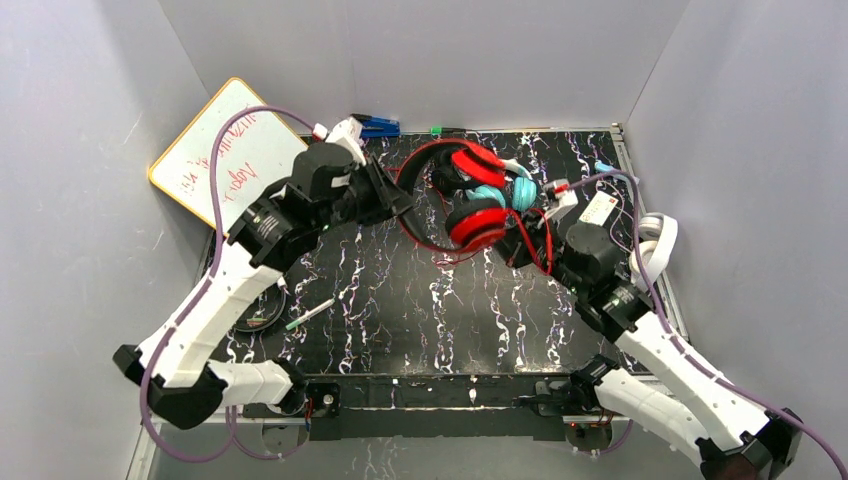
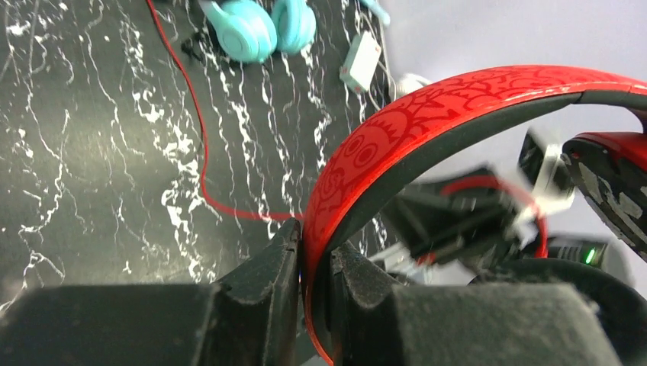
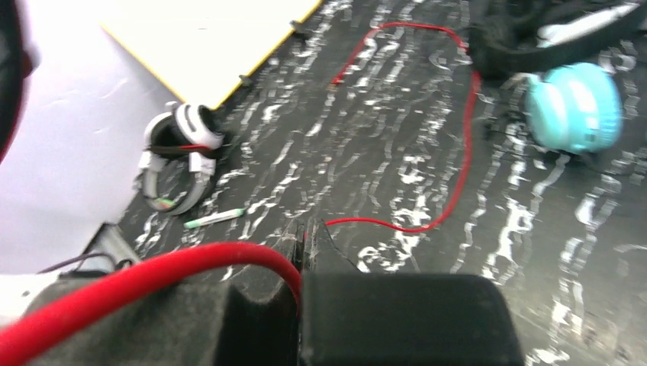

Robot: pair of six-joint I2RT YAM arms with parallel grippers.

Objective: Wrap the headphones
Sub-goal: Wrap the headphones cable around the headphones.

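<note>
The red headphones (image 1: 470, 205) are lifted over the back middle of the black marbled table (image 1: 420, 320). My left gripper (image 2: 315, 238) is shut on their patterned red headband (image 2: 397, 130), which runs up between the two fingers. In the top view that left gripper (image 1: 398, 205) sits at the band's left side. My right gripper (image 3: 303, 229) is shut on the red cord (image 3: 458, 168), which loops over its left finger and trails across the table. The right gripper (image 1: 525, 245) is just right of the red cups. Teal headphones (image 1: 505, 192) lie behind them.
White headphones (image 1: 655, 245) rest at the table's right edge. White-and-black headphones (image 3: 179, 156) and a green-tipped marker (image 3: 214, 219) lie near the left side. A whiteboard (image 1: 225, 150) leans at the back left, and blue markers (image 1: 378, 126) sit at the back wall.
</note>
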